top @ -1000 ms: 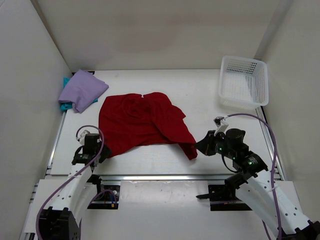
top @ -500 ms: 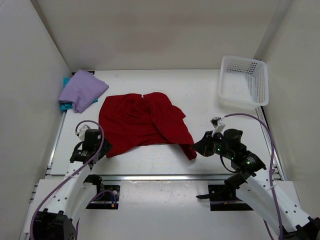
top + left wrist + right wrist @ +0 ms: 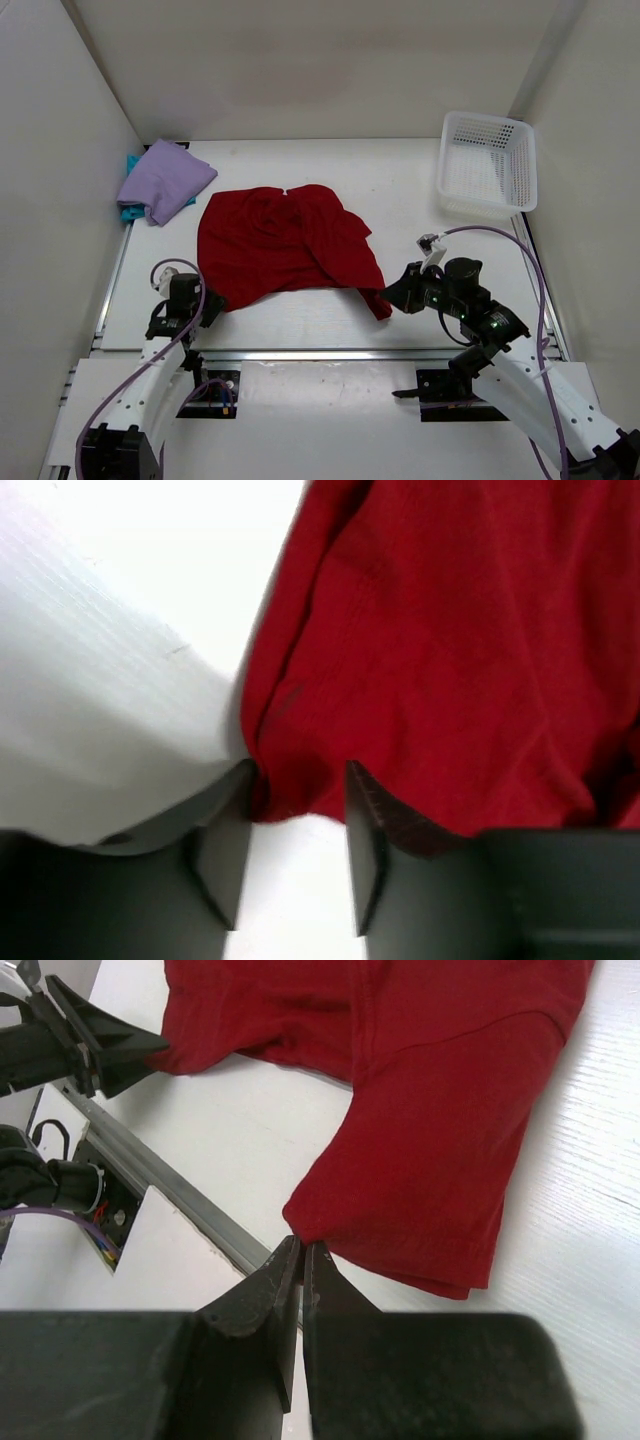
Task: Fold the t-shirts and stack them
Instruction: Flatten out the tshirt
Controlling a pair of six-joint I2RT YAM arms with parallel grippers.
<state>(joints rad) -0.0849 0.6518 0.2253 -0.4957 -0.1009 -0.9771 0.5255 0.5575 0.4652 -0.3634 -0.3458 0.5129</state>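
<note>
Surface [image 3: 400, 190]: white, walled in white on three sides; it carries all three shirts and the basket.

Red shirt [image 3: 280, 245]: the biggest cloth, spread loosely and creased in the middle of the surface. One sleeve trails toward the near right. Its near left corner points at the left arm.

Basket [image 3: 470, 208]: white plastic lattice, at the far right corner of the surface, well apart from the shirts.

Purple shirt [image 3: 165, 180]: pale lavender, folded into a bundle at the far left corner, against the left wall, near the red shirt but not touching it.

Teal shirt [image 3: 131, 211]: lies under the purple shirt; only slivers show at the wall side of the bundle.

Left gripper [image 3: 298, 780]: low over the surface at the red shirt's near left corner. Its fingers [image 3: 225, 855] stand apart, and the hem's edge lies between their tips with bare white surface showing in the gap behind it. Not clamped on the cloth.

Right gripper [image 3: 303, 1248]: at the tip of the trailing sleeve on the near right. Its fingers [image 3: 260, 1305] are pressed together, and the sleeve's corner runs straight into their tips, so it appears pinched there.
</note>
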